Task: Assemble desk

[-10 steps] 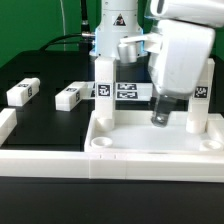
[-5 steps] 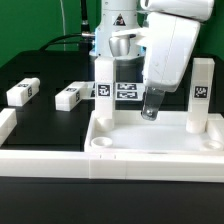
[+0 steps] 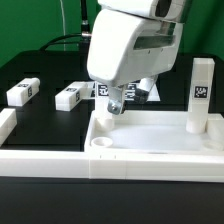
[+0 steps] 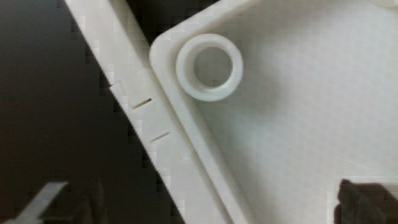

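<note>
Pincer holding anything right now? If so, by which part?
Nothing is held. The pincer is open and empty, hanging over the tabletop near a corner socket.

From here the arm [image 3: 130,45] hides most of the tags [image 3: 101,90] behind it, the tabletop [image 3: 150,135] runs off the exterior view's right, and the fingertips [image 4: 43,203] of the tool [image 3: 116,100] are just dark blurs on the wrist view.

the middle of the white plastic square tray-like tabletop [image 3: 165,135] is bare. a tall white block leg [image 3: 203,95] stands up in its corner on the exterior view's right. one short white block leg [image 3: 22,92] and a second short white leg [image 3: 68,96] lie apart on the black table [image 3: 50,122].
</note>
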Controlling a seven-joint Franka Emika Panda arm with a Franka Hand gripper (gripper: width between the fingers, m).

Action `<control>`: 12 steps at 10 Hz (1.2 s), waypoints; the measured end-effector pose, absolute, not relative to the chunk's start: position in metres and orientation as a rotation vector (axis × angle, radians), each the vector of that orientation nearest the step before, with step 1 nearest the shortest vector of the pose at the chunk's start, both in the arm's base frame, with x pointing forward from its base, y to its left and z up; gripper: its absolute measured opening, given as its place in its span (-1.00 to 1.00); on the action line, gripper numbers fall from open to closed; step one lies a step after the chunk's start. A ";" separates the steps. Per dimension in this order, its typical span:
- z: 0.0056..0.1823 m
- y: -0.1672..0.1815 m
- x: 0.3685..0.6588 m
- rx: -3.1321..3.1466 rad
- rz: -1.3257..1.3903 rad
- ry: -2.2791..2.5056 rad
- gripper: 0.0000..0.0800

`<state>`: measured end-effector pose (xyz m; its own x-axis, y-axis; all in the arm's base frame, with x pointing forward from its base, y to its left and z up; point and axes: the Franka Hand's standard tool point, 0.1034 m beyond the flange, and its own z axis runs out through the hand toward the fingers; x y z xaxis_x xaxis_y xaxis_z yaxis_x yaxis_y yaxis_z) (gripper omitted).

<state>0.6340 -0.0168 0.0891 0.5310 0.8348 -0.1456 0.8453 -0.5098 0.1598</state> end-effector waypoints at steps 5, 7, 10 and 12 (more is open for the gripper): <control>0.097 -0.031 0.623 2.877 -0.067 0.884 0.62; 0.105 -0.063 0.615 2.983 -0.083 0.661 0.62; 0.104 -0.064 0.615 3.026 -0.068 0.386 0.62; 0.104 -0.066 0.615 3.050 -0.060 0.197 0.62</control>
